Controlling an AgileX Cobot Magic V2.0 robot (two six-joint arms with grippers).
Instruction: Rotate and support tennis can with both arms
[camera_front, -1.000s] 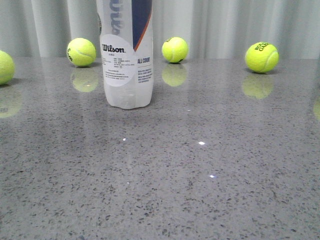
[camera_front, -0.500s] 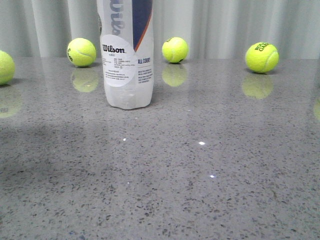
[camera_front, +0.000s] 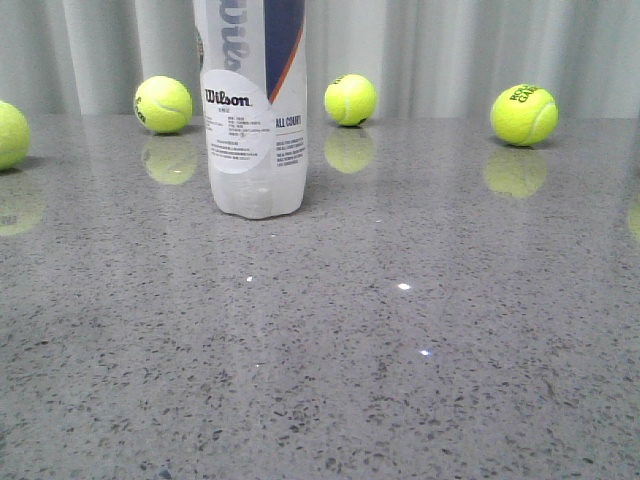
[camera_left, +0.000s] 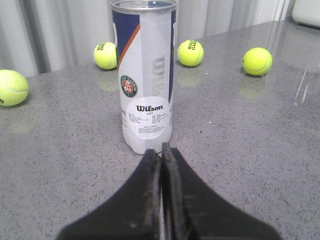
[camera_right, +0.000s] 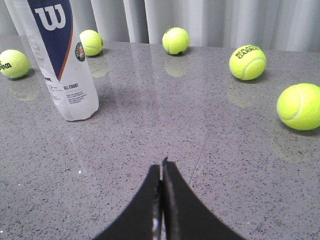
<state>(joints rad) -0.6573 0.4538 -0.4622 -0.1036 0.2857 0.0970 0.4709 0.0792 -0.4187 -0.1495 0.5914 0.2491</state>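
Your front view sits low facing 12 o'clock; both wrist views look forward, sharing the tennis can (camera_front: 254, 105).

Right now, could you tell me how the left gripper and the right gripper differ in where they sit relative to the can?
The left gripper sits close to the can, its tips pointing straight at the base; the right gripper sits well back from the can, which stands off to one side of its line. Bare table separates the right gripper from the can. Both are shut, hold nothing, and touch nothing.
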